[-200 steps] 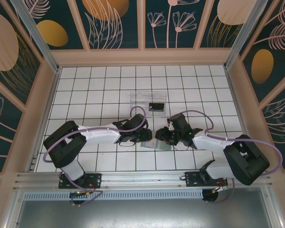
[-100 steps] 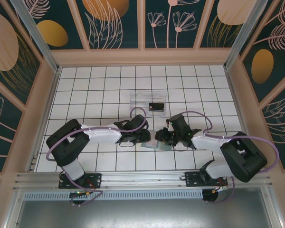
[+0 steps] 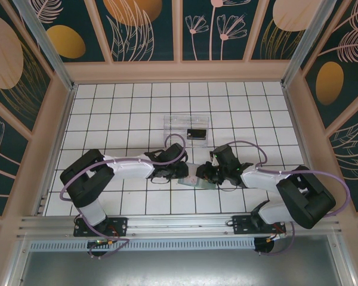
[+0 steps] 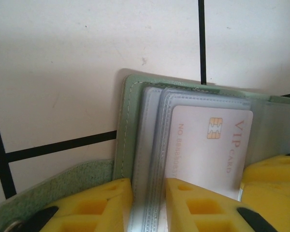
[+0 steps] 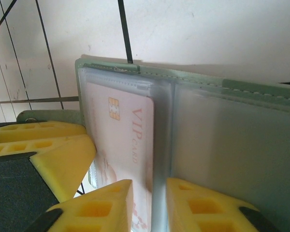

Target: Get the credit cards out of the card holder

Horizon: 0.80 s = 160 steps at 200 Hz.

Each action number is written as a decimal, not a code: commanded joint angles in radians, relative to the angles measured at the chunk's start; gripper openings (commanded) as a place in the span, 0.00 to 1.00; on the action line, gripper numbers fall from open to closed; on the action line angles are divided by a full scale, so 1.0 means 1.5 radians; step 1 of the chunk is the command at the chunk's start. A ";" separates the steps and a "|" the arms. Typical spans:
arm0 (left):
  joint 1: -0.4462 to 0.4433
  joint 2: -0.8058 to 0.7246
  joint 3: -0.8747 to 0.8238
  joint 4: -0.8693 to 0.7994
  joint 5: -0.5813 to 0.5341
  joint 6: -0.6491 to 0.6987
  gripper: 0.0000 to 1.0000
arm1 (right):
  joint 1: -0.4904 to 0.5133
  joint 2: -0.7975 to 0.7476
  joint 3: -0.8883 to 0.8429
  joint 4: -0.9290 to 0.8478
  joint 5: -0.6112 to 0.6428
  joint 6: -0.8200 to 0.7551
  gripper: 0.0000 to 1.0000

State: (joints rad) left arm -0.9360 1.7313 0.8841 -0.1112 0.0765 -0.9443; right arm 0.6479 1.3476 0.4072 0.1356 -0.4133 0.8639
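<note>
On the tiled worktop (image 3: 107, 119), the two arms are seen meeting at the near middle, and well behind them a clear tray (image 3: 178, 121) is seen with the black card (image 3: 196, 133) already lying in it. The card holder (image 4: 122, 130) is spread open flat under both wrists. The left gripper (image 4: 148, 193) is closing on the clear sleeves at one end. The right gripper (image 5: 150, 188) is part open over the fold beside the pale card (image 4: 210, 145), which is lodged in its sleeve. Whether card or only plastic will be caught there cannot be told. If only sleeve is held, the whole holder would likely be dragged or lifted. With the grippers just beside each other, a clash is also to be feared.
</note>
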 commanded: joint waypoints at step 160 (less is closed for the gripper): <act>0.002 0.049 -0.017 -0.055 -0.004 0.010 0.11 | 0.003 -0.039 -0.028 0.076 -0.025 0.032 0.14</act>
State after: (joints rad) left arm -0.9356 1.7405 0.8936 -0.0971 0.0895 -0.9363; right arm 0.6479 1.3312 0.3695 0.2058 -0.4286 0.8974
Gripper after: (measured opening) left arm 0.112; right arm 0.142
